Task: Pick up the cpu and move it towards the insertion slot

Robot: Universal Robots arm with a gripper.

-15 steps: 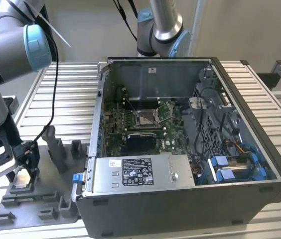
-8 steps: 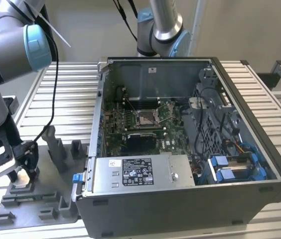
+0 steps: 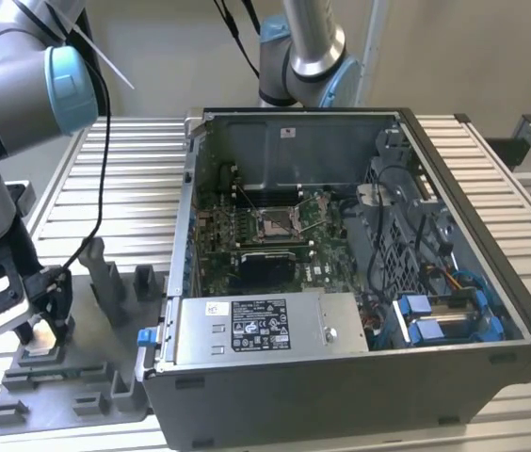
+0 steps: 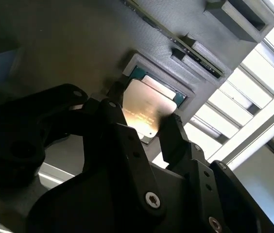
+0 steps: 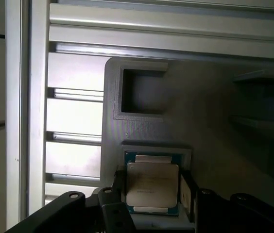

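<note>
Second wrist view puts the gripper (image 4: 144,115) astride the cpu (image 4: 149,104), whose pale metal lid carries print too faint to read, seated in a recess of the grey plastic tray (image 4: 176,19); I cannot tell whether it is clamped. Exterior view: ribbed aluminium counter (image 3: 124,179), with the insertion slot (image 3: 277,223) well apart inside the open case (image 3: 341,395).

The arm (image 3: 21,85) reaches down at the exterior view's near left, gripper (image 3: 40,331) held low and pointing straight down, its two black fingers (image 4: 173,136) astride the cpu.
</note>
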